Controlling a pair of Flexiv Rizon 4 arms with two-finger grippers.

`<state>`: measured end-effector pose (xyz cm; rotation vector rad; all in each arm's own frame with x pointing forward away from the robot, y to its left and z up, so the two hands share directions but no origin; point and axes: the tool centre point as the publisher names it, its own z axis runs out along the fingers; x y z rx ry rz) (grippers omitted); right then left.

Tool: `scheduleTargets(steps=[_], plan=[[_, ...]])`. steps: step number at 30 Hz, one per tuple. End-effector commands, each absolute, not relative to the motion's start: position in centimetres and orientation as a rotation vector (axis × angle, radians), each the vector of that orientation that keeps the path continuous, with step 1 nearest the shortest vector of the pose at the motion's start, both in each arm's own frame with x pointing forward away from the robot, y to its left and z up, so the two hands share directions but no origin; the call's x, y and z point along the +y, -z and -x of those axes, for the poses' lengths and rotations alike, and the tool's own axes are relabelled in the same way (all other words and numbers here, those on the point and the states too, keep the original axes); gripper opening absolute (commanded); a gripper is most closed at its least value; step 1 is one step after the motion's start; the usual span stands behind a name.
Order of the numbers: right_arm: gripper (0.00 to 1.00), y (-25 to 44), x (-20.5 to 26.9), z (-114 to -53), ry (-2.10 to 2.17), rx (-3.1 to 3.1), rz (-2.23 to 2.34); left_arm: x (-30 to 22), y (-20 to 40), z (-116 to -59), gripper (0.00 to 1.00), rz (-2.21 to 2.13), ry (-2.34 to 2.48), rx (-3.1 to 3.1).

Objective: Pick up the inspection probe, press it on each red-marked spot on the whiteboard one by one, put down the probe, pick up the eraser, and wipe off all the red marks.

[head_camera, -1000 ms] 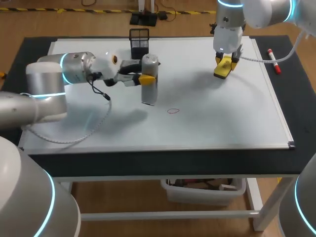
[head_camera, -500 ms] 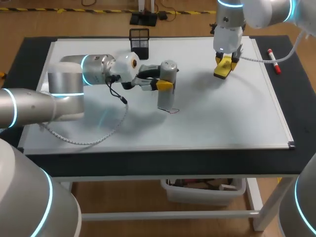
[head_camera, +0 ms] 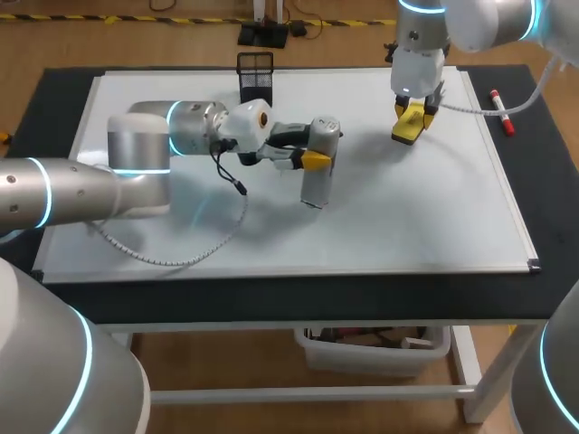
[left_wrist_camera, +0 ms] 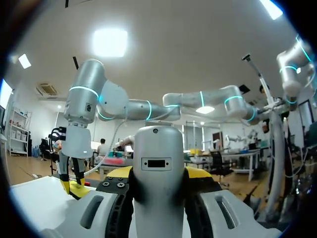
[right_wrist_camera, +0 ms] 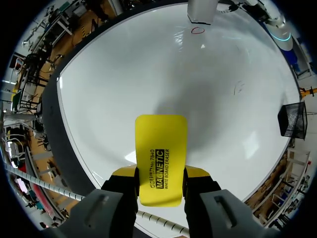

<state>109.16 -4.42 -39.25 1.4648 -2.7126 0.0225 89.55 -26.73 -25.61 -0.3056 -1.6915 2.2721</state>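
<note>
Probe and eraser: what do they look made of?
Probe: looks like smooth grey plastic or painted metal, since its surface is matte with a soft sheen. I cannot tell which. Eraser: seemingly yellow moulded plastic, with a flat semi-gloss back and rounded corners. Its wiping face is hidden.

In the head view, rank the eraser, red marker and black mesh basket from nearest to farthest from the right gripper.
1. eraser, held in the right gripper.
2. red marker, to its right, beside the whiteboard.
3. black mesh basket, far left, at the whiteboard's back edge.
</note>
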Motion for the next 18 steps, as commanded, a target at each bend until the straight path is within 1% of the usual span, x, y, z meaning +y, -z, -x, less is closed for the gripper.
scheduleTargets(steps=[1,18], plan=[[0.00,39.1,-4.5,-109.2,-0.027,-2.710,-1.466,-27.2,26.0,-90.2,0.00,0.311,-2.267,-1.679],[0.00,39.1,-4.5,-109.2,-0.027,-2.710,-1.466,-27.7,27.5,-91.1,0.00,0.284,-2.249,-1.705]])
